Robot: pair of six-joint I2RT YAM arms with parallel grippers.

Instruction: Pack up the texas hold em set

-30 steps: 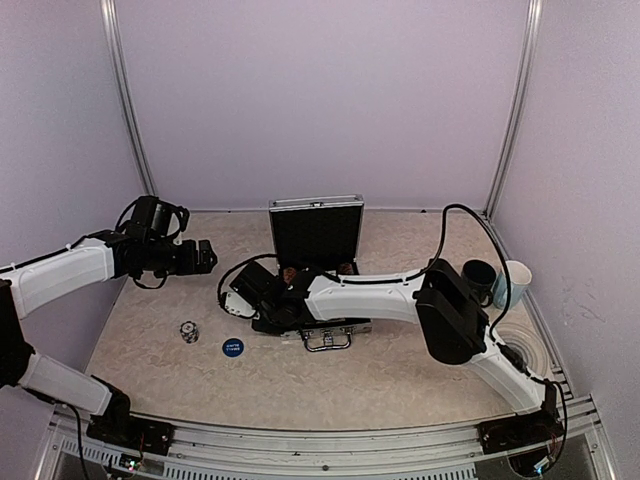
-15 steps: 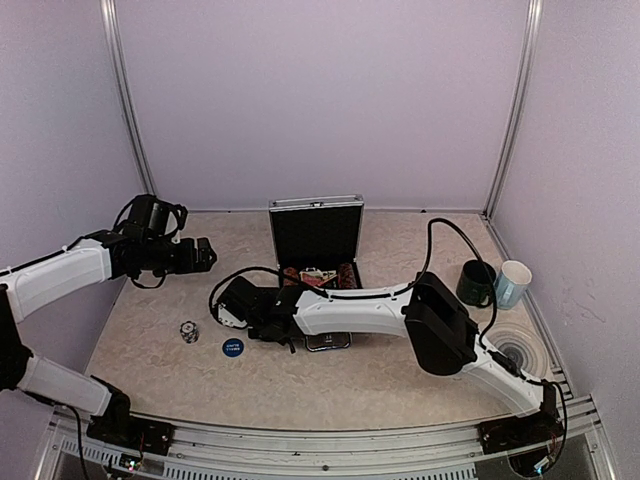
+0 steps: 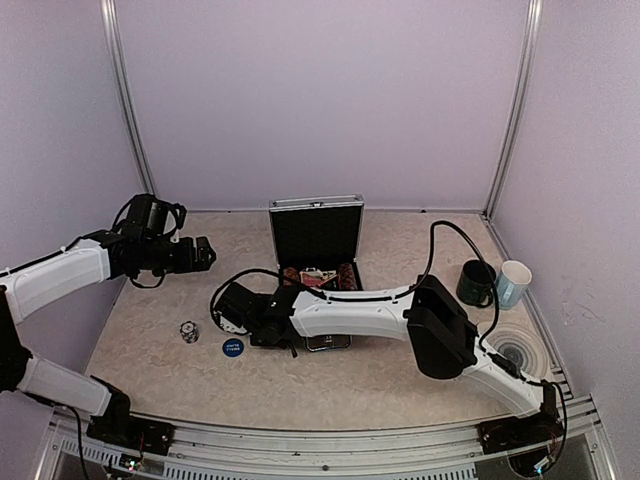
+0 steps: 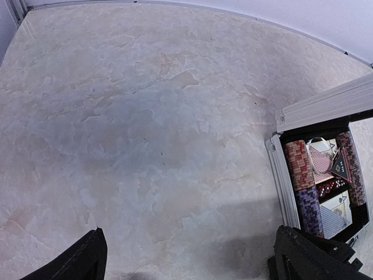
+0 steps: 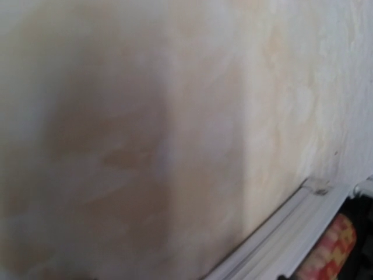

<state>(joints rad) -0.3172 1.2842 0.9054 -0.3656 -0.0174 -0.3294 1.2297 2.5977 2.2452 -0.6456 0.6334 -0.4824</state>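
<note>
Closest in, over on the right: round grey ringed coaster [image 3: 520,350], flat on the marbled tabletop [image 3: 390,375]. On the left at much the same depth, round blue button [image 3: 232,347] lying loose, and just left of it a small black-and-white piece [image 3: 188,331] (too small to name for certain). Both outside the case.

Just beyond the button: right jaws, low over the tabletop at the end of the right arm [image 3: 350,312], which is stretched sideways across the front of the case. Partly open; cannot tell whether touching the tabletop. Right wrist view mostly blur, fingers out of frame, only bare tabletop and a strip of silver rim with some red-and-yellow chips in the lower right corner.

Next back, mid-tabletop: ribbed silver case [image 3: 316,240], open, black inside, lid [image 3: 316,204] standing upright at the far side. Packed in the tray, per the left wrist view: row of red chips [image 4: 299,165], darker chips [image 4: 309,210] continuing the same row, red card deck [image 4: 320,163], blue card deck [image 4: 333,219], black triangle [image 4: 341,168], another chip row [image 4: 354,175] at the opposite side.

Right of the case: dark mug [image 3: 478,282] and pale-blue mug [image 3: 513,283], side by side, touching or nearly.

Far left, about level with the lid: left jaws, raised off the tabletop, released and spread wide. Fingertips [image 4: 87,259] at either lower corner of the wrist view, bare tabletop between.
</note>
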